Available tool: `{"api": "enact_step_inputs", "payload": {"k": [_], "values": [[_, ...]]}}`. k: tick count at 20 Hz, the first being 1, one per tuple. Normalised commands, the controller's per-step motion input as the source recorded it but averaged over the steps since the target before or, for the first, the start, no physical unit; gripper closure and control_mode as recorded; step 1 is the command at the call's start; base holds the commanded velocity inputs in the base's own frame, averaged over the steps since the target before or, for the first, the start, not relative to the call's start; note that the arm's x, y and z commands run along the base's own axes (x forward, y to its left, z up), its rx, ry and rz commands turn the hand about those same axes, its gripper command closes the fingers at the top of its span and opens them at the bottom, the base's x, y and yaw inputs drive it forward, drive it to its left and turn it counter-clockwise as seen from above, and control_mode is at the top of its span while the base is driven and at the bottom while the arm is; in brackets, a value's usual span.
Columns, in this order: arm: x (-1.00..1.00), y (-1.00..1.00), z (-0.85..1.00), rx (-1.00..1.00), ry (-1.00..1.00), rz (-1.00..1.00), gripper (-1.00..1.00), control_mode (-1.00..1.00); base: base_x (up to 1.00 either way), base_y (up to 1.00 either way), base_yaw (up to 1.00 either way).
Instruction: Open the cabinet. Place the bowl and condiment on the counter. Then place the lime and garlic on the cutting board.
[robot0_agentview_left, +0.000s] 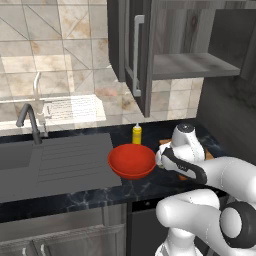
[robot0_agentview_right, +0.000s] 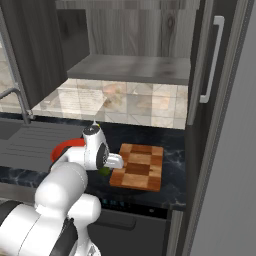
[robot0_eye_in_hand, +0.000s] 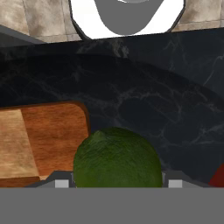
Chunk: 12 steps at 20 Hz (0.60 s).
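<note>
Lime (robot0_eye_in_hand: 116, 158) at lower centre of the hand view, dark green and pebbled, seated between the two finger tips whose grey ends flank it left and right. Seen also as a small green patch (robot0_agentview_right: 104, 170) below the hand, left of centre in the right base view. Jaws held wide apart around the fruit, a small gap at each flank; lime not gripped. Lime apparently on the worktop just off the near corner of the cutting board (robot0_eye_in_hand: 41, 140), at lower left of the hand view; not yet resting on the wood, as far as can be told. Still to be gripped, probably, for carriage across onto the board.

Cutting board (robot0_agentview_right: 138, 167) lying flat on the worktop (robot0_agentview_right: 172, 187), centre of the right base view, its checkered top bare. Bowl (robot0_agentview_left: 132, 161) upright on the black marble at centre of the left base view, just left of the hand, with the condiment (robot0_agentview_left: 136, 133) standing close behind it; both judged already delivered. Cabinet (robot0_agentview_left: 187, 60) at upper right of that view, door (robot0_agentview_left: 135, 52) swung open, visible shelf bare. Garlic not made out. Gripper (robot0_eye_in_hand: 116, 183) pointing downward and toward the board.
</note>
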Motion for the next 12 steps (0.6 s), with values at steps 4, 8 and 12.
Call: {"api": "enact_step_inputs", "payload": {"k": [4, 8, 12], "values": [[0.00, -0.09, 0.10, 0.00, 0.00, 0.00, 1.00, -1.00, 0.00, 0.00, 0.00], [0.00, -0.23, 0.02, 0.00, 0.00, 0.00, 1.00, -1.00, 0.00, 0.00, 0.00], [0.00, -0.28, 0.00, 0.00, 0.00, 0.00, 1.00, -1.00, 0.00, 0.00, 0.00]]}}
